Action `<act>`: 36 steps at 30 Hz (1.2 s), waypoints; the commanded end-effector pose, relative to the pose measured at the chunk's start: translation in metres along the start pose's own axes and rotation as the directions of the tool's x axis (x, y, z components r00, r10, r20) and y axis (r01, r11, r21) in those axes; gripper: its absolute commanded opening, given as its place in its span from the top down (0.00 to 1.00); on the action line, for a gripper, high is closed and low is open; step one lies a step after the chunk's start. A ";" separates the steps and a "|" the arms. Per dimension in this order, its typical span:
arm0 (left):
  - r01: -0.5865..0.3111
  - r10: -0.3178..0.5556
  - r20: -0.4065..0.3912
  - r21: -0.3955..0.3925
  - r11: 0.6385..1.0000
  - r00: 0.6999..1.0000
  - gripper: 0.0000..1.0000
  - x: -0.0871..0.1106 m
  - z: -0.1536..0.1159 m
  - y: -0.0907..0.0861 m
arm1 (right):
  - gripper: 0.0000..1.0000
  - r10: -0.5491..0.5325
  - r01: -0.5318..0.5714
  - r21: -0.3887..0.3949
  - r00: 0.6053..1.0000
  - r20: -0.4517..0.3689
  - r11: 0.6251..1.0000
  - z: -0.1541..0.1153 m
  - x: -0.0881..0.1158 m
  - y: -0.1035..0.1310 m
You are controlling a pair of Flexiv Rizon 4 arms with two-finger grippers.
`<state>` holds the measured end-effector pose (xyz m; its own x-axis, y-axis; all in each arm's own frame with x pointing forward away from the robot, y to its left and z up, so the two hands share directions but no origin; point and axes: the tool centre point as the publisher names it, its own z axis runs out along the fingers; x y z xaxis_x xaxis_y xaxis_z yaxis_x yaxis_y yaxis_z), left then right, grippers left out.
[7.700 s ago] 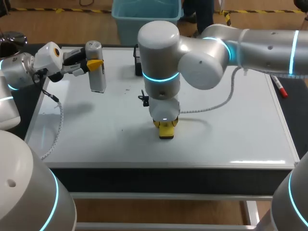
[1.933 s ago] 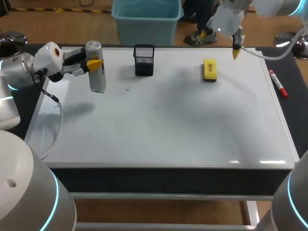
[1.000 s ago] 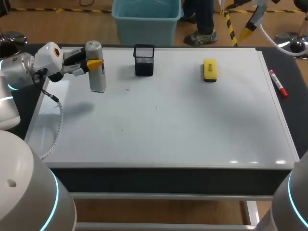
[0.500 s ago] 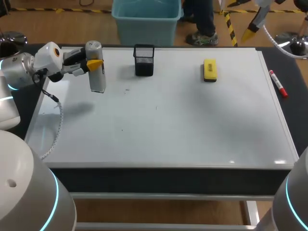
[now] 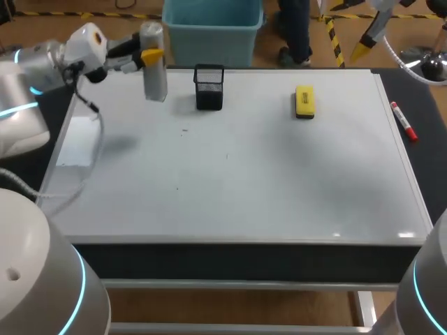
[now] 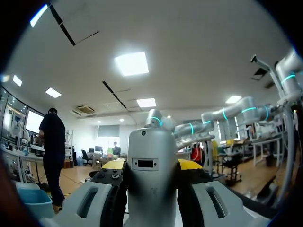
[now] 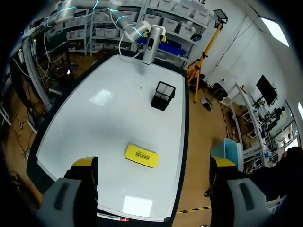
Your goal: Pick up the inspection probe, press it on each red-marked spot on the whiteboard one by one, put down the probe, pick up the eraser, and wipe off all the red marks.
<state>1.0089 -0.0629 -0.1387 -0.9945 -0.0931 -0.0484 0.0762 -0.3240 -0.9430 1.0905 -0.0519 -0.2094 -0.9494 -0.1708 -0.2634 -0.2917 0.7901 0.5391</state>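
The grey inspection probe hangs upright over the whiteboard's far left corner, with my left gripper shut on its upper part. In the left wrist view the probe fills the gap between the yellow-tipped fingers. The yellow eraser lies flat on the board at the far right. My right gripper is open, high beyond the far right corner, and looks down on the eraser. No red marks show on the board, only tiny dark specks.
A black mesh holder stands at the board's far edge, just right of the probe, and shows in the right wrist view too. A red marker lies on the dark strip right of the board.
My left arm has swung the probe back and to the right, closer to the black holder. The right gripper stays high off the far right corner; eraser unmoved.
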 end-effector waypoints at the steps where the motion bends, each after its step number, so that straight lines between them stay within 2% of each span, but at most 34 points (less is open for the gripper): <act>1: 0.002 -0.001 -0.067 0.009 1.000 0.998 1.00 -0.029 0.027 -0.003 | 0.00 -0.001 0.001 0.004 1.000 -0.002 1.000 -0.001 0.000 0.000; 7: -0.002 0.005 -0.111 0.026 1.000 0.994 1.00 -0.044 0.059 -0.005 | 0.00 -0.001 0.001 0.004 1.000 -0.002 1.000 -0.001 0.000 0.000; 14: 0.005 0.003 -0.161 0.049 0.999 0.987 1.00 -0.054 0.086 0.011 | 0.00 -0.001 0.001 0.004 1.000 -0.002 1.000 -0.001 0.000 0.000; 23: 0.031 -0.016 -0.178 0.079 0.996 0.984 1.00 -0.066 0.099 0.034 | 0.00 -0.001 0.001 0.004 1.000 -0.002 1.000 -0.001 0.000 0.000; 36: 0.046 -0.026 -0.171 0.115 0.992 0.985 1.00 -0.088 0.109 0.056 | 0.00 -0.001 0.001 0.004 1.000 -0.002 1.000 -0.001 0.000 0.000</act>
<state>1.0994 -0.1713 -0.1456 -0.9985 0.0158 -0.0524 0.0412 -0.4141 -0.9093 1.0907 -0.0518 -0.2094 -0.9494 -0.1702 -0.2639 -0.2913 0.7907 0.5384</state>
